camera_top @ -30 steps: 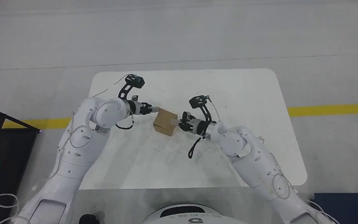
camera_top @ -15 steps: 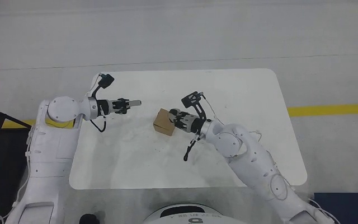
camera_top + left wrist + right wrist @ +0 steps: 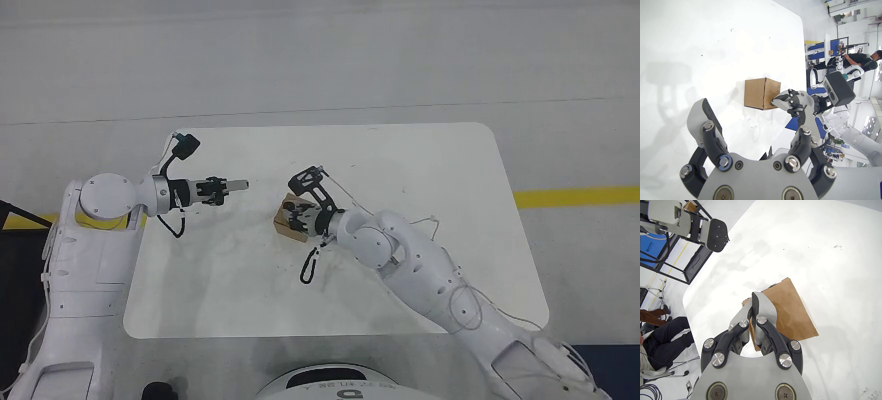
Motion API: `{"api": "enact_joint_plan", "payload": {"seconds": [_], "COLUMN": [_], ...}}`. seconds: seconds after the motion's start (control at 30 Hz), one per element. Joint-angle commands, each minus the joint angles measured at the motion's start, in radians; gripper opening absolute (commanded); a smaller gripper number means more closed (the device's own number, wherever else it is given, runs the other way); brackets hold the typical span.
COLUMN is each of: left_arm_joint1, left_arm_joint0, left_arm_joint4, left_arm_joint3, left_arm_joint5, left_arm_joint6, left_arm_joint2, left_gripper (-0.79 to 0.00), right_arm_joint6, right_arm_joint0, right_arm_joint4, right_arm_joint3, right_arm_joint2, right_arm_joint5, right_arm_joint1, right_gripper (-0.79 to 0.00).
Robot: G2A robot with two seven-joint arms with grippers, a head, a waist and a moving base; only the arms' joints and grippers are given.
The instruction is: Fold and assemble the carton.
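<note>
The carton (image 3: 753,94) stands on the bench (image 3: 420,160), and my right gripper (image 3: 753,306), fingers clenched together, bears with its tips on the carton's side wall near the top edge. My left gripper (image 3: 240,185) hangs released, jaws spread, well apart from the carton's opposite side. To seat this wall well, I judge: press square, bracing the opposite face so the carton cannot slide or tip.
</note>
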Motion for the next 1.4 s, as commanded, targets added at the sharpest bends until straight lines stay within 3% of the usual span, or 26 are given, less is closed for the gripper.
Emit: {"api": "enact_joint_plan", "payload": {"seconds": [0.0,0.3,0.6,0.73,0.97,1.23,1.37], "left_arm_joint1": [0.0,0.0,0.0,0.0,0.0,0.0,0.0], "left_arm_joint0": [0.0,0.0,0.0,0.0,0.0,0.0,0.0], "left_arm_joint4": [0.0,0.0,0.0,0.0,0.0,0.0,0.0], "left_arm_joint3": [0.0,0.0,0.0,0.0,0.0,0.0,0.0], "left_arm_joint5": [0.0,0.0,0.0,0.0,0.0,0.0,0.0], "left_arm_joint6": [0.0,0.0,0.0,0.0,0.0,0.0,0.0], "left_arm_joint2": [0.0,0.0,0.0,0.0,0.0,0.0,0.0], "left_gripper": [0.0,0.0,0.0,0.0,0.0,0.0,0.0], "right_arm_joint6": [-0.005,0.018,0.077,0.147,0.119,-0.014,0.006], "right_arm_joint0": [-0.012,-0.036,-0.204,-0.204,-0.147,-0.134,-0.177], "right_arm_joint4": [-0.005,-0.039,-0.095,-0.119,-0.104,-0.043,-0.05], "right_arm_joint3": [-0.018,-0.045,-0.254,-0.208,-0.065,-0.005,-0.05], "right_arm_joint2": [0.012,0.033,0.127,0.092,0.025,0.117,0.142], "right_arm_joint5": [-0.005,0.011,-0.096,-0.132,-0.107,-0.014,-0.033], "right_arm_joint1": [0.003,0.009,0.059,0.06,0.036,0.035,0.047], "right_gripper": [-0.785,-0.785,-0.785,-0.785,-0.785,-0.785,-0.785]}}
